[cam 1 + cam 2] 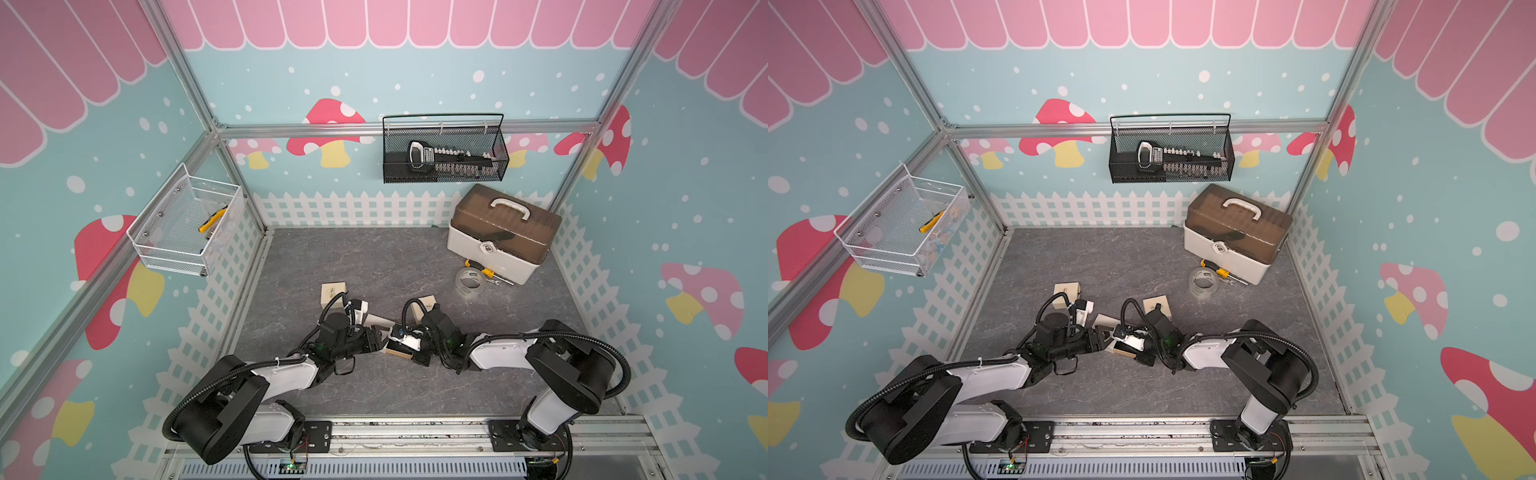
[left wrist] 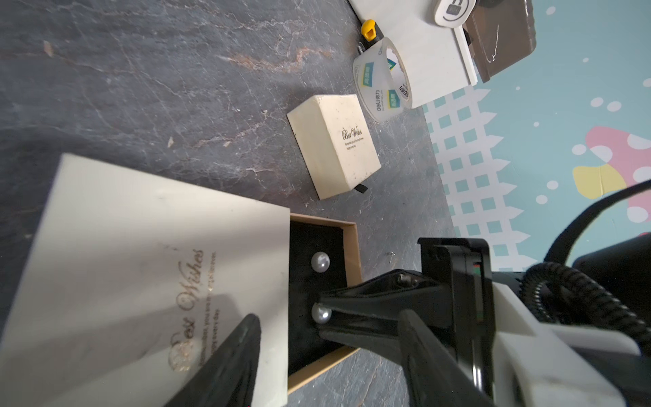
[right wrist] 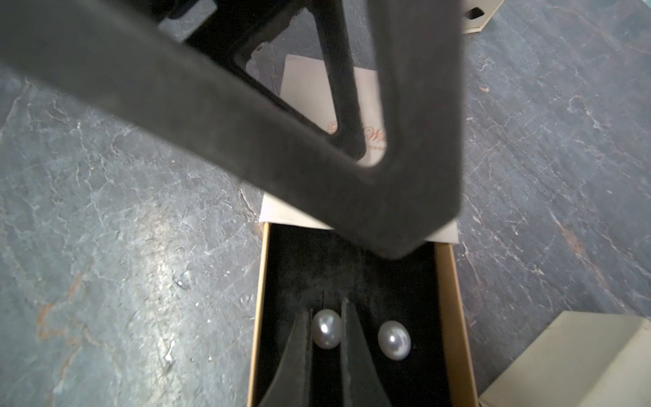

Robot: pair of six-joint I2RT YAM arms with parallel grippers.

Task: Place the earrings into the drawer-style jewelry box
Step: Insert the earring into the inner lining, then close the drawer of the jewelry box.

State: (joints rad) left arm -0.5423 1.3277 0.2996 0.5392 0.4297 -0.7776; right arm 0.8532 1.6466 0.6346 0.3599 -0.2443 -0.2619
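Your right gripper [image 3: 326,315] is reaching into the pulled-out drawer of the small cardboard jewelry box [image 1: 397,353]. Its narrow black jaws are sitting closed on one small round pearly-white earring [image 3: 326,333], with a fingertip pressing each side of it. The second pearly earring [image 3: 394,340] is lying just beside the held one, apart from the fingers, on the same black lining. Both are sitting inside the kraft-brown drawer [image 3: 260,317], which is sticking out of its cream sleeve printed with gold "Best Wishes" script [image 2: 148,267]. The box is resting on the grey marbled tabletop [image 2: 141,88], between your two arms in both top views.

Your left gripper [image 1: 376,337] is hovering at the sleeve end of the box with its jaws standing partly apart. In the left wrist view one black finger [image 2: 232,363] is lying across the sleeve's printed top. You cannot tell from here whether it is pressing down, and nothing is showing clamped between those jaws.

A second, closed cream box with a black pull tab [image 2: 334,144] is lying near the open one but apart from it. A roll of clear tape [image 2: 382,79] is standing just beside the white toolbox with a brown translucent lid [image 1: 498,232]. A third closed cream box [image 1: 333,293] is sitting beyond your left arm.
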